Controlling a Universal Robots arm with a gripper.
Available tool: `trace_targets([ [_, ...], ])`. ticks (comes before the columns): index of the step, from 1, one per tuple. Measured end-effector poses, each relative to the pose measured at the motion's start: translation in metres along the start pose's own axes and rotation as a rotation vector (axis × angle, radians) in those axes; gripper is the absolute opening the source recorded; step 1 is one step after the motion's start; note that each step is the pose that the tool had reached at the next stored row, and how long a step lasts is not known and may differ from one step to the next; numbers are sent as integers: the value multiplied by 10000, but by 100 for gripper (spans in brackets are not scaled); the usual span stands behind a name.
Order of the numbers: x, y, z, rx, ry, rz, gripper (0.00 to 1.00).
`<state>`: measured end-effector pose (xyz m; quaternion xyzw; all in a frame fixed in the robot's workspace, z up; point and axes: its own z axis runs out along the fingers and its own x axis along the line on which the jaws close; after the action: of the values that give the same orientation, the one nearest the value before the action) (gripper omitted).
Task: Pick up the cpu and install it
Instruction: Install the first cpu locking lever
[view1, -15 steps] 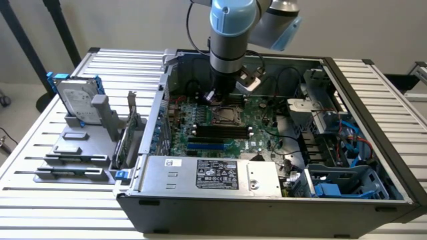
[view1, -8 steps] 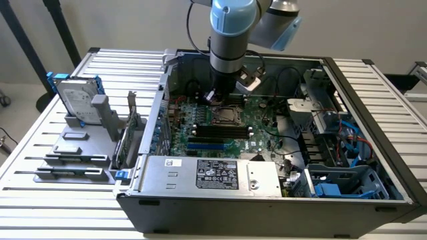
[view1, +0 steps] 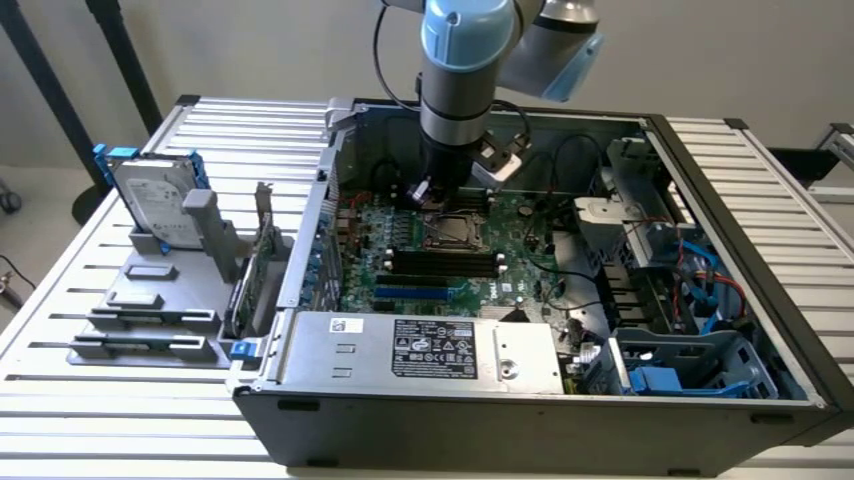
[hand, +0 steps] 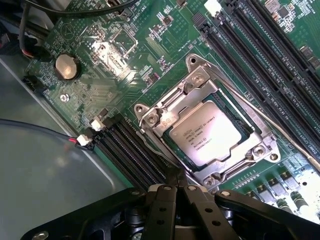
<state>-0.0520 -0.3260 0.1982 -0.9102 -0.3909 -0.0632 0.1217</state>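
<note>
Sitting flat in the metal socket frame (hand: 207, 132) on the green motherboard (hand: 150, 60), the cpu (hand: 209, 131) looks seated already. You should treat it as light, stiff and fragile: its metal top is smooth and probably slippery, so hold it by opposite edges and never touch the underside. Your gripper (hand: 175, 192) hangs just beside the frame, fingers pressed together, pinching nothing. Around it stands the open computer case (view1: 534, 420).

The arm (view1: 465, 70) reaches straight down into the open computer case (view1: 747, 420), its wrist vertical above the board inside. The pincer (hand: 176, 186) points downward with its two fingers (hand: 162, 210) pressed together, closed on nothing, tips hanging just beside the chip socket (hand: 210, 132).
</note>
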Motion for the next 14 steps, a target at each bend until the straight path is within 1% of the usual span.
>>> trace_targets([
  [7, 16, 8, 2, 16, -13, 6, 11],
  [14, 54, 50, 6, 22, -19, 9, 11],
])
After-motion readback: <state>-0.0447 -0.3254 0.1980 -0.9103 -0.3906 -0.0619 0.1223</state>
